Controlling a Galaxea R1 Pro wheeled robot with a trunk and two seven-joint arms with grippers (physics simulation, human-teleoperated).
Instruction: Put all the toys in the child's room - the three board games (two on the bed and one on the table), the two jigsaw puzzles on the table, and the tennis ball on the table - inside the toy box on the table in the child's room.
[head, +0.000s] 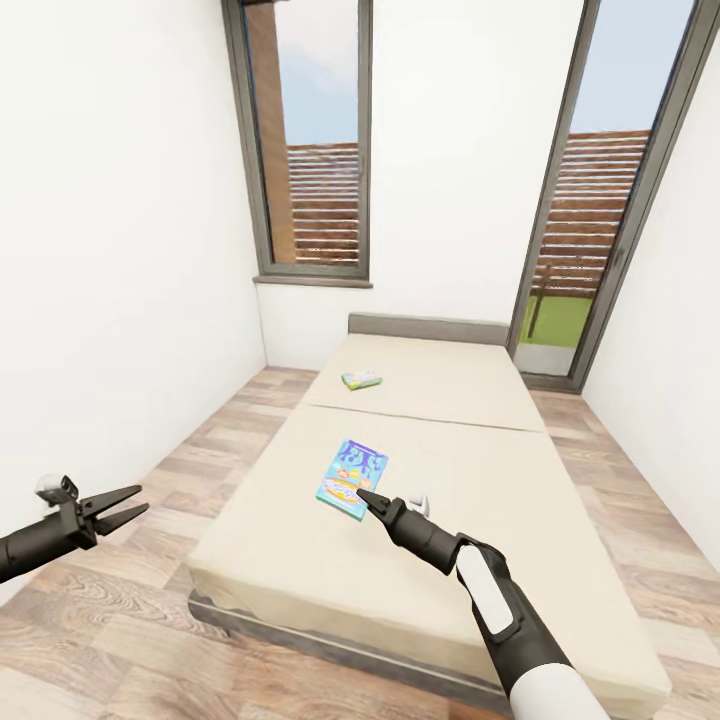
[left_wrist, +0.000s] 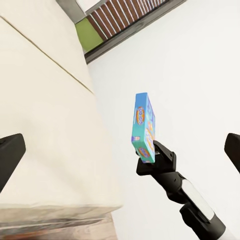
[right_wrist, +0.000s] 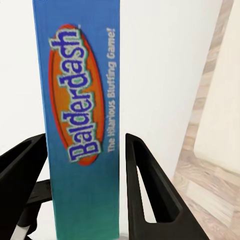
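A blue Balderdash board game (head: 352, 478) is over the near half of the bed (head: 500, 470), with my right gripper (head: 368, 499) shut on its near edge. In the left wrist view the box (left_wrist: 145, 127) stands tilted up on edge above the gripper (left_wrist: 150, 156), clear of the mattress. The right wrist view has the box's side (right_wrist: 82, 125) between the two black fingers (right_wrist: 145, 185). A second, smaller green board game (head: 361, 379) lies flat on the far half of the bed. My left gripper (head: 125, 505) hangs open over the floor, left of the bed.
The bed runs away from me between a white wall on the left and another on the right. A window (head: 310, 140) and a glass door (head: 600, 200) are behind it. Wood floor (head: 200, 460) strips run along both sides of the bed.
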